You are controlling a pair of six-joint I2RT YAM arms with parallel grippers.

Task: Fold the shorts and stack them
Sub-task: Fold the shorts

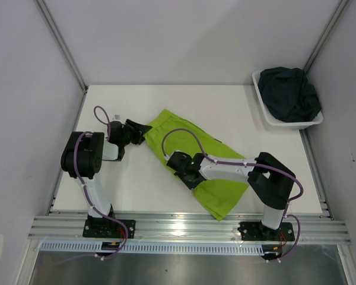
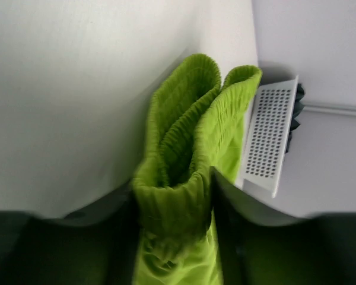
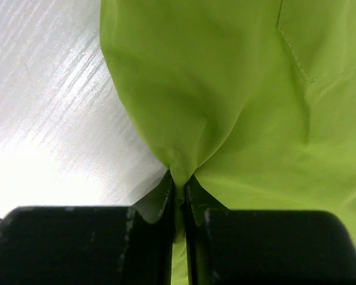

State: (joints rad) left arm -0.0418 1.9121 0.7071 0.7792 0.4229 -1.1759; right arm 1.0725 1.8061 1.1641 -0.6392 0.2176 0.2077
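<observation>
Lime shorts (image 1: 222,193) look light, limp; right end effector (image 3: 179,181) pinches a fold, left end effector (image 2: 175,237) is closing around the waistband (image 2: 190,119).

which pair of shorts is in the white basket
The dark navy-teal fabric shorts, bunched in the white mesh plastic basket; the bright lime green fabric shorts lie spread on the table.

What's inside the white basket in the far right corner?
The dark shorts, bundled in a heap, fill the white basket. The basket floor, and anything beneath them, is covered.
</observation>
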